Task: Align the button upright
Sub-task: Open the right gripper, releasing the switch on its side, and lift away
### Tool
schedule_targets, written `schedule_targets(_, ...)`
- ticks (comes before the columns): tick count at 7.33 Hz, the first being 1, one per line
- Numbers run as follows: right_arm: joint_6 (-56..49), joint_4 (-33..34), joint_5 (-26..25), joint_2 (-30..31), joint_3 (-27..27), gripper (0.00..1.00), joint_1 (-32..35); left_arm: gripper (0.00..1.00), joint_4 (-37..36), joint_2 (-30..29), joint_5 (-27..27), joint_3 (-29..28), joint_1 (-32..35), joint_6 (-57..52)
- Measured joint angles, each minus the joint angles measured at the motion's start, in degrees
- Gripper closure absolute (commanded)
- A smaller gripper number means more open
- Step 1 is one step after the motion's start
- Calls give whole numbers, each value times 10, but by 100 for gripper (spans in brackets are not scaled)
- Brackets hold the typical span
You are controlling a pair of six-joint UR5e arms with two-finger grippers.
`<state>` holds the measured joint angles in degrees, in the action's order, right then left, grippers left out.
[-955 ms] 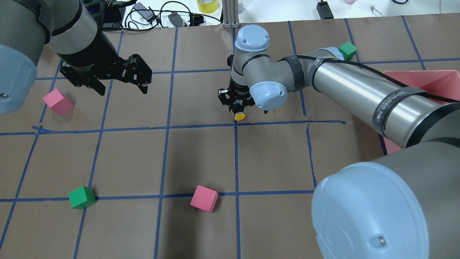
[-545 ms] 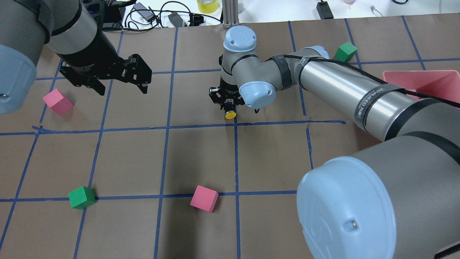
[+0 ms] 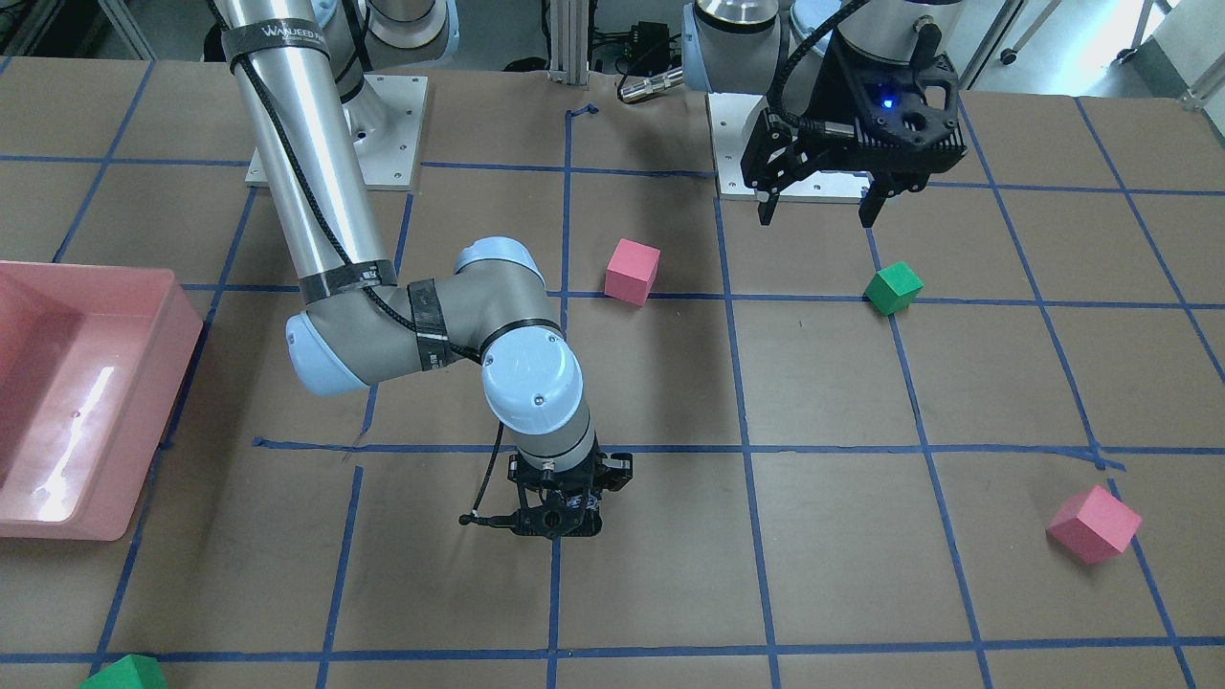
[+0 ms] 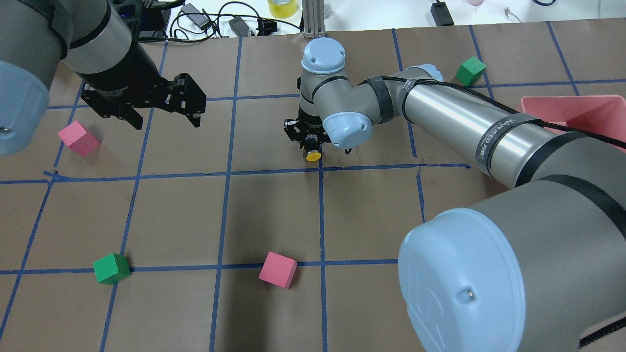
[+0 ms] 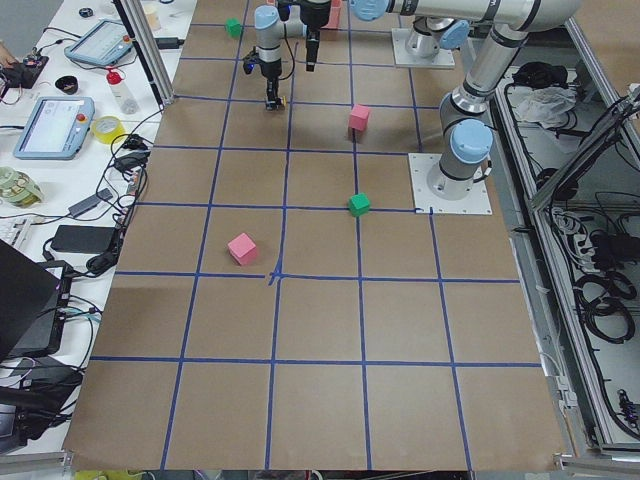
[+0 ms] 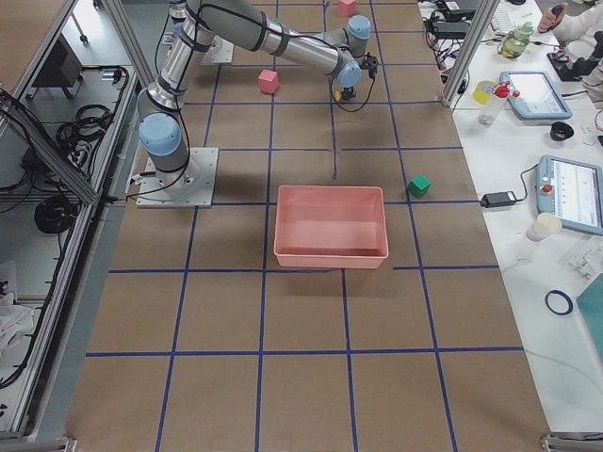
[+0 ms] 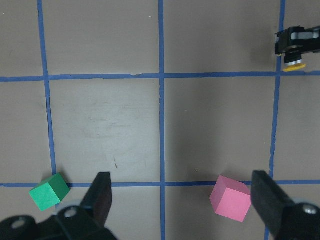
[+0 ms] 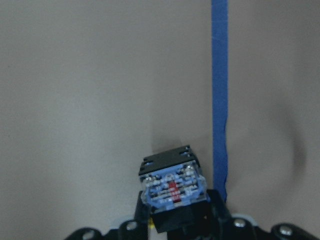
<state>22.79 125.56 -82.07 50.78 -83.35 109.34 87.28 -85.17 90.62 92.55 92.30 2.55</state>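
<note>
The button (image 4: 313, 156) shows its round yellow cap under my right gripper (image 4: 311, 148), which is shut on its black body low over the brown table, beside a blue tape line. The button lies sideways in the grip. In the right wrist view its black and clear-blue terminal end (image 8: 173, 187) sticks out from between the fingers. In the front view my right gripper (image 3: 555, 519) hides the button. My left gripper (image 4: 166, 122) hangs open and empty over the table's left side, well away from the button. The left wrist view shows the button (image 7: 294, 64) far off at the upper right.
A pink cube (image 4: 78, 138) and a green cube (image 4: 111, 268) lie on the left. Another pink cube (image 4: 278, 270) is near the front middle, and a green cube (image 4: 470, 70) at the back right. A pink bin (image 4: 567, 99) stands at the right edge.
My right arm has moved a little to the left with the button in its gripper, most of it in the first half second. The left arm has not moved.
</note>
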Motion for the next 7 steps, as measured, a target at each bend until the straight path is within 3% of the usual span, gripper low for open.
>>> schedule_targets(4,15,16,-2,9,-3,0,0,0,-1,0,-1,-2,1,2)
schedule_targets(7,-7,-30,-38,77,-22,0,-14,0,-27,3,2,14,4,9)
